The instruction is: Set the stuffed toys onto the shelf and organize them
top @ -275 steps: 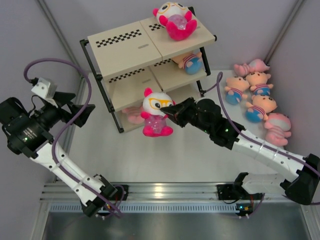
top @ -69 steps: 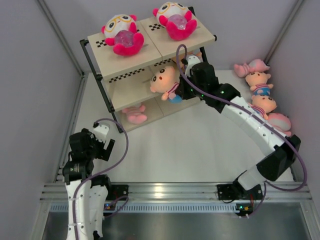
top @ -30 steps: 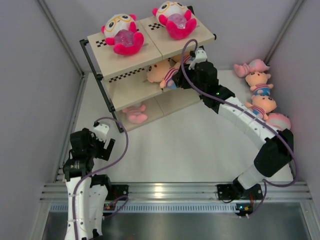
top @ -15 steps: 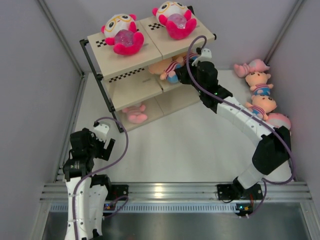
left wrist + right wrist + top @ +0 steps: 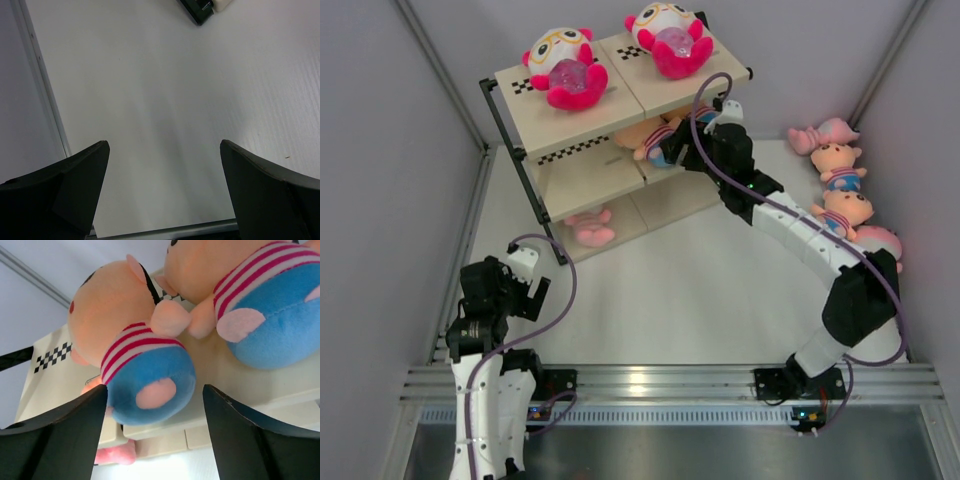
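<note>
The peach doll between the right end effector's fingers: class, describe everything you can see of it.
The peach doll looks like soft plush, with a peach head, a red-and-white striped shirt and a blue bottom with a pink patch. It lies on the middle board of the shelf, bottom toward the camera, one arm touching a second peach doll. The right end effector is open around it, not touching.

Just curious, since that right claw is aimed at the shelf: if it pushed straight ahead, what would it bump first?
The right gripper would almost at once meet the nearer peach doll, blue bottom first; it lies between the open jaws on the shelf.
</note>
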You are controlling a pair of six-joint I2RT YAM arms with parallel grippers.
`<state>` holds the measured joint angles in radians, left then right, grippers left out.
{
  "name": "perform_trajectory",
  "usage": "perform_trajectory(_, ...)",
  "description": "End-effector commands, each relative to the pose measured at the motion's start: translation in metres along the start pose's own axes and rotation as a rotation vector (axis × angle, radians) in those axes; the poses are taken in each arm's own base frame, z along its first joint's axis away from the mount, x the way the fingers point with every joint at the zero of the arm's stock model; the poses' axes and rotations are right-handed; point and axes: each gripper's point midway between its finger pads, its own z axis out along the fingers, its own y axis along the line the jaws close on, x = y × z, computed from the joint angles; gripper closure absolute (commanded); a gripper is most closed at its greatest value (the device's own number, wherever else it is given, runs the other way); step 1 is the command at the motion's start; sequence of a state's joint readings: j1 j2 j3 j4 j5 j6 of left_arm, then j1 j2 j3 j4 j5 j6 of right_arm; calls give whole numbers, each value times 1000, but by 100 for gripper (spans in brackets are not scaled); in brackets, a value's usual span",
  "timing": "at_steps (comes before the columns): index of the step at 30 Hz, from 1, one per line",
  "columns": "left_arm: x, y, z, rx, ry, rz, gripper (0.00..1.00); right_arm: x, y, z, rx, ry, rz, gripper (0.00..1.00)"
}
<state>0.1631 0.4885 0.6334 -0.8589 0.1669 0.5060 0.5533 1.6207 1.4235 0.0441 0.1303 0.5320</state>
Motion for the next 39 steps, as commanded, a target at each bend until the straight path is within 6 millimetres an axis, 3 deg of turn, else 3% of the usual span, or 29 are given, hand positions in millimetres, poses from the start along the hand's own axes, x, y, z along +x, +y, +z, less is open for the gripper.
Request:
perform_trajectory(1, -11, 6, 0, -26, -50, 11, 1, -59, 18, -46, -29, -100, -66, 19)
perform_trajectory(5, -11, 7, -1, -30, -52, 12, 1, -70, -2, -90, 53, -86, -148, 10)
perform_trajectory(6, -11, 7, -1, -34, -55, 12, 1, -71, -9, -110, 76, -79, -170, 8)
perform_trajectory(10, -11, 7, -1, -36, -56, 10, 1, -59, -57, -143, 160, -28, -151, 4)
perform_trajectory(11, -12, 8, -1, -37, -58, 12, 1, -66, -91, -149, 234, -38, -116, 4)
perform_trajectory(13, -12, 8, -2, -39, -61, 13, 2, -43, -132, -157, 278, 12, -25, 4)
perform_trajectory(14, -12, 7, -2, -37, -58, 12, 1, -33, -185, -166, 398, 6, 33, 5)
perform_trajectory(16, -13, 8, -2, -42, -63, 13, 1, -25, -233, -182, 514, -33, 117, 4)
perform_trajectory(17, -12, 8, -2, -41, -62, 11, 1, -32, -265, -194, 586, -100, 161, 5)
perform_trajectory(18, -12, 8, -2, -41, -62, 11, 1, -6, -285, -199, 618, -84, 243, 5)
perform_trajectory(19, -12, 8, -3, -46, -64, 12, 1, -5, -308, -211, 661, -124, 295, 8)
perform_trajectory(20, -12, 8, -3, -44, -63, 12, 1, 9, -327, -216, 694, -143, 336, 9)
perform_trajectory(22, -12, 7, -3, -41, -63, 13, 1, 14, -356, -232, 778, -209, 402, 10)
perform_trajectory(26, -12, 8, -2, -41, -61, 12, 1, 19, -386, -237, 817, -282, 476, 11)
perform_trajectory(39, -7, 8, 2, -32, -30, 7, 1, 29, -442, -202, 869, -310, 670, 14)
